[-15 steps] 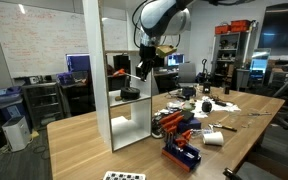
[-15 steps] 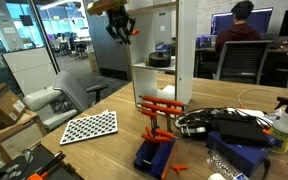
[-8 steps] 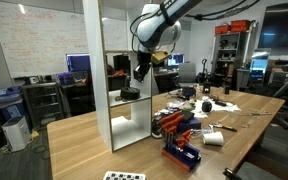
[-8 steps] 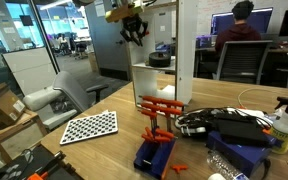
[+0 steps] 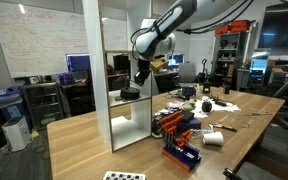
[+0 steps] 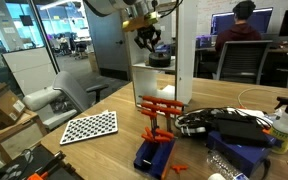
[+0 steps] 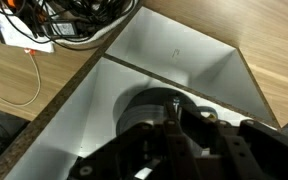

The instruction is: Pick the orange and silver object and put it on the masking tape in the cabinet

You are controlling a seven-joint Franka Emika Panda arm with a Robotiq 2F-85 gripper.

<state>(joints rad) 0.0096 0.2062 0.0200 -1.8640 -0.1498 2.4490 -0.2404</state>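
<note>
Gripping the orange and silver object (image 7: 174, 102), claw (image 6: 150, 44) above masking tape (image 6: 159, 60), tip seen at wrist

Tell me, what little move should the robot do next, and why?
Probably lower straight down a little, then let go. The fingers seem to hold the orange and silver thing above the tape roll on the cabinet shelf, with a gap showing between them. The wrist view shows the roll almost straight below, so only a small drop looks needed.
</note>
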